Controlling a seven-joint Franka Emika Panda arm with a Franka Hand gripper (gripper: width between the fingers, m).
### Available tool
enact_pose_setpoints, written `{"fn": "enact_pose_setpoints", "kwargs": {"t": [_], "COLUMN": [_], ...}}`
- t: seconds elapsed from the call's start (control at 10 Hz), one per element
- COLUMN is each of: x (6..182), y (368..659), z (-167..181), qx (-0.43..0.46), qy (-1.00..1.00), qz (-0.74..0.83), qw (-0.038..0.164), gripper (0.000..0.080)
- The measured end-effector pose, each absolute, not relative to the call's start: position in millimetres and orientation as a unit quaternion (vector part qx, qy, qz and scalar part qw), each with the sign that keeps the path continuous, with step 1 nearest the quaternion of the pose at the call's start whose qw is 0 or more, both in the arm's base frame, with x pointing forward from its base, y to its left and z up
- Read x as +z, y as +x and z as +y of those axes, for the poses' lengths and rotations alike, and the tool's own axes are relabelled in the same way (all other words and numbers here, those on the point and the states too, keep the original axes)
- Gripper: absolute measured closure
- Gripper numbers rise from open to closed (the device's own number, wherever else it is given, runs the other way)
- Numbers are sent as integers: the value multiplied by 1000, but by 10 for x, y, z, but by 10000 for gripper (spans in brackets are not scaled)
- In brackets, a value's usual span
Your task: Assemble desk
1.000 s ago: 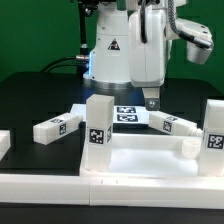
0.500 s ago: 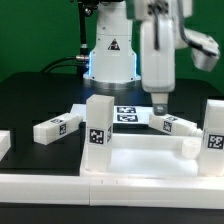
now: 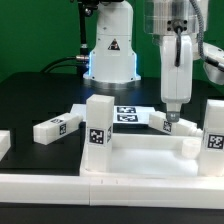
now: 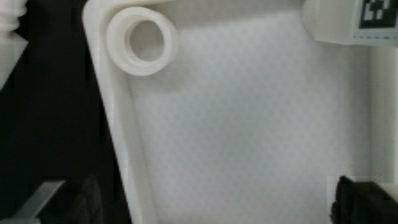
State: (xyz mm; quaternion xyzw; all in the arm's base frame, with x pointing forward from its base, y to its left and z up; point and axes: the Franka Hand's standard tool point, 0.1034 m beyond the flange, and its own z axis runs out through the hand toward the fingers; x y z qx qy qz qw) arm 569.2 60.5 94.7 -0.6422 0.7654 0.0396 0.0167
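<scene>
Desk (image 3: pixel 140 166) maybe halfway lol: upright leg (image 3: pixel 98 122) center, another leg (image 3: pixel 213 130) right edge; loose leg (image 3: pixel 57 127) left, fourth leg (image 3: pixel 184 126) behind end effector (image 3: pixel 170 114), spread wide, nothing held.

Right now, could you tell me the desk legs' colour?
White legs with black-and-white square tags; exterior view shows best.

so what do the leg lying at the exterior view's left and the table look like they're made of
Leg: looks like white plastic, matte; uniform colour, crisp square edges, black-and-white tag on its side.
Table: black, dull finish, no glare; possibly a cloth or mat cover, cannot tell which.
</scene>
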Motion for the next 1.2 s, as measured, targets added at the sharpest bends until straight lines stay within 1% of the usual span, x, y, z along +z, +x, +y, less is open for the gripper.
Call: {"fn": "enact_pose_setpoints", "kwargs": {"t": [0.1, 0.2, 0.3, 0.4, 0.6, 1.0, 1.2], "x": [939, 892, 803, 662, 410, 114, 53], "y": [5699, 5651, 5535, 5415, 5279, 5110, 5078], "z": [598, 578, 542, 468, 405, 424, 487], "qx": [32, 13, 1, -11, -19, -12, -11], "qy": [-638, -630, -629, -636, -645, -655, -661], "qz": [769, 775, 776, 770, 764, 756, 751], "qw": [24, 39, 43, 39, 24, -6, -11], "gripper": [151, 151, 151, 151, 151, 151, 151]}}
